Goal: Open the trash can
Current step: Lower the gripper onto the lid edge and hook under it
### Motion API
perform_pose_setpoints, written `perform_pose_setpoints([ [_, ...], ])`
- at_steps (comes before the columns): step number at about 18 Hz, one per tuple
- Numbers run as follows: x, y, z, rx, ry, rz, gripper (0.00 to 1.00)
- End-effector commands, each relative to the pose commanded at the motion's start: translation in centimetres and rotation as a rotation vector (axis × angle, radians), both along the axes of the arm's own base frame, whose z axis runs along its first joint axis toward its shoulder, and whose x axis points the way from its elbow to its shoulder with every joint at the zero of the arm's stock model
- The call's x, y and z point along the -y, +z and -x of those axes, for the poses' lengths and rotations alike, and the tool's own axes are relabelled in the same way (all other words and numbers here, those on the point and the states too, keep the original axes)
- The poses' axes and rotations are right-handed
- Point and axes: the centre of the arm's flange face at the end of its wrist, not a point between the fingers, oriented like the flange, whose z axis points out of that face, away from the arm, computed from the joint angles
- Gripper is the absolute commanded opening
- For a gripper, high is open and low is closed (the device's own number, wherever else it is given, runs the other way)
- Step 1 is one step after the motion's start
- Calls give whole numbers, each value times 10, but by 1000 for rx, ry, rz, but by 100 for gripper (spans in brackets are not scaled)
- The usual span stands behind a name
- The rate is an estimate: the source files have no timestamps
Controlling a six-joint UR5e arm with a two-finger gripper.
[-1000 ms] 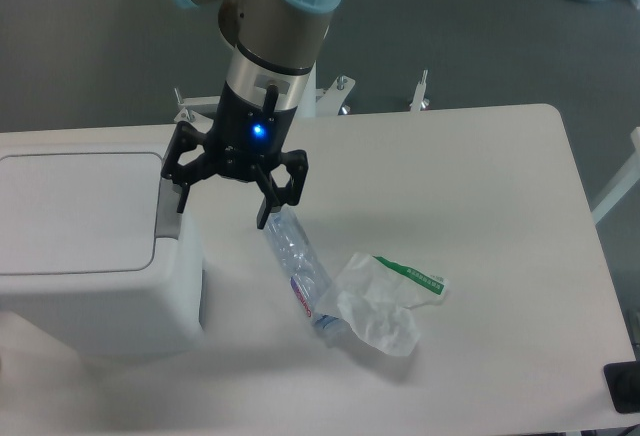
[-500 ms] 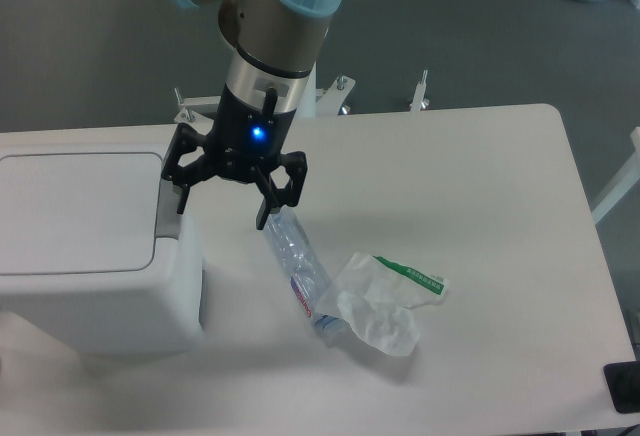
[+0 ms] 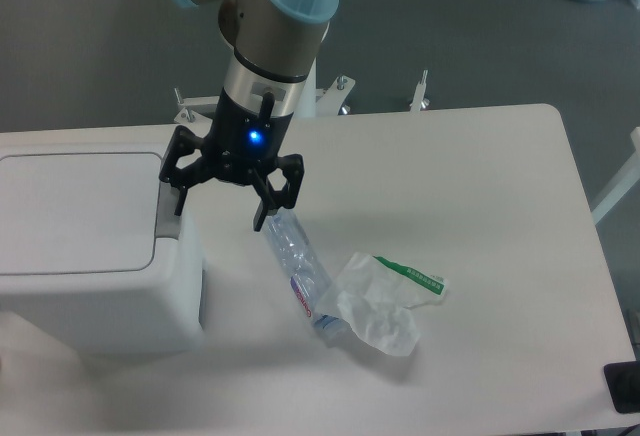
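Note:
The trash can [image 3: 90, 296] is a big white boxy bin at the left of the table, its flat lid [image 3: 75, 211] down and a grey push tab [image 3: 166, 214] along its right edge. My gripper [image 3: 222, 216] hangs just right of that tab, open, with nothing between its black fingers. The left fingertip [image 3: 182, 204] is close above the tab; whether it touches I cannot tell. The right fingertip [image 3: 262, 219] hovers near the top of a crushed bottle.
A crushed clear plastic bottle [image 3: 300, 274] lies on the white table [image 3: 480, 206] right of the bin. A crumpled white wrapper [image 3: 385, 301] with green print overlaps its lower end. A dark object [image 3: 625, 386] sits at the table's lower right corner.
The gripper has shifted very slightly left and down; the bin's lid, bottle and wrapper have not moved.

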Motion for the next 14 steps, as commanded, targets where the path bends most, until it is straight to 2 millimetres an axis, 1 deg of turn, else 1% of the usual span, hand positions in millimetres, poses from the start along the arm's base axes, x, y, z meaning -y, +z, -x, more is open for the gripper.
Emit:
perform_pose_setpoints([
  [14, 1, -5, -1, 4, 0, 6, 100],
])
